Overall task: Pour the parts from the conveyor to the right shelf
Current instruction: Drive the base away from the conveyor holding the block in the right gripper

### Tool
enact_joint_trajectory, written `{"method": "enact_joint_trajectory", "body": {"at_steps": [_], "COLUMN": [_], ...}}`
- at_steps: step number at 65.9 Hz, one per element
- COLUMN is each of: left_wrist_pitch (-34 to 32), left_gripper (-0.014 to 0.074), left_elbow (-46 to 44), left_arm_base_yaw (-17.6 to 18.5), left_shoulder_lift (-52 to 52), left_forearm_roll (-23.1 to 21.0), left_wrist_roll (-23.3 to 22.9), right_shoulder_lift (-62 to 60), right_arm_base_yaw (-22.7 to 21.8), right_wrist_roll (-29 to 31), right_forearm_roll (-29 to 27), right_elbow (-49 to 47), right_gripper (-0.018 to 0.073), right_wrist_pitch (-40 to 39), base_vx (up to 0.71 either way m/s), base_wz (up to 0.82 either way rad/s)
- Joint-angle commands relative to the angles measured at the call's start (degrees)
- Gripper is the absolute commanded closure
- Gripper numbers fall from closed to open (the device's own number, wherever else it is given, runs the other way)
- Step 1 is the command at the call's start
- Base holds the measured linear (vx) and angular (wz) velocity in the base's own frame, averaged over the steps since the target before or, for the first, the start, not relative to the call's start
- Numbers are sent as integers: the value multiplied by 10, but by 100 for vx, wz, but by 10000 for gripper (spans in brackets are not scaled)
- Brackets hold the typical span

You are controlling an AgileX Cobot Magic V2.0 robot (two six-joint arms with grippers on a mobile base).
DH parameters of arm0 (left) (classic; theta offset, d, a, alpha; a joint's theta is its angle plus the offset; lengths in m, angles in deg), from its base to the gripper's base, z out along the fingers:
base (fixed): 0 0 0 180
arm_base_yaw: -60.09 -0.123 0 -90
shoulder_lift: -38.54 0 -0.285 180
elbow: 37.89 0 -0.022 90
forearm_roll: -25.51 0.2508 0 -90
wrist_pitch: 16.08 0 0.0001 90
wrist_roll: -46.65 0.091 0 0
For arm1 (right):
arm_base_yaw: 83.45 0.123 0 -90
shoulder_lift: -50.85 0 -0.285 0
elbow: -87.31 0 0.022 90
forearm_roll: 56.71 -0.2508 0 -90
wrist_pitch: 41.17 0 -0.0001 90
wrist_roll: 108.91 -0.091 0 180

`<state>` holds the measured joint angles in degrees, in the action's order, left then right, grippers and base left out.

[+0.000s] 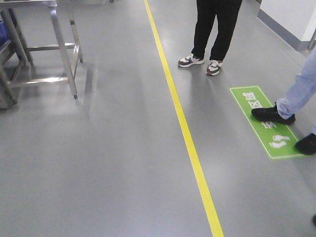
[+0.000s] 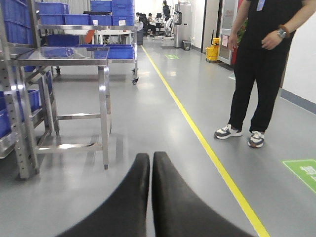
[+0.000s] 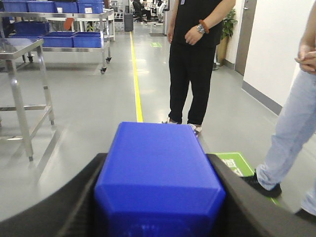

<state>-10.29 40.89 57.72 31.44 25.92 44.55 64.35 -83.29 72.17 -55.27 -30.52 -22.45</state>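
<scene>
Open floor (image 1: 98,163) beside yellow line (image 1: 187,133), part (image 3: 158,177) in right gripper (image 3: 156,160)

A yellow line (image 1: 184,123) is painted along the smooth grey floor (image 1: 108,163). A green rectangular floor sticker (image 1: 269,133) is stepped on by a black shoe (image 1: 272,114). A steel-legged counter (image 1: 49,48) is seen at the left.

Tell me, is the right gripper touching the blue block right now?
Touching. In the right wrist view, the right gripper clamps the blue block; both black fingers press against its sides with no gap.
</scene>
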Motion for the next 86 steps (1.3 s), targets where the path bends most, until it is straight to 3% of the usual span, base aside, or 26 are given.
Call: {"method": "enact_joint_trajectory", "body": {"at_steps": [1, 86], "left_wrist_pitch": [-45, -45], "left_gripper": [603, 603], "left_elbow": [-11, -11], "left_arm_base_yaw": [3, 3], "left_shoulder_lift": [6, 6], "left_forearm_roll": [-4, -4], "left_wrist_roll": [-5, -5], "right_shoulder_lift": [7, 7], "right_arm_base_yaw": [-3, -3], "right_wrist_roll": [1, 1], "right_forearm_roll": [4, 4], "right_elbow": [-16, -16], "right_gripper": [564, 564], "right_wrist_pitch": [-45, -45], "base_vx": [80, 84], "base_wz": [-5, 1]}}
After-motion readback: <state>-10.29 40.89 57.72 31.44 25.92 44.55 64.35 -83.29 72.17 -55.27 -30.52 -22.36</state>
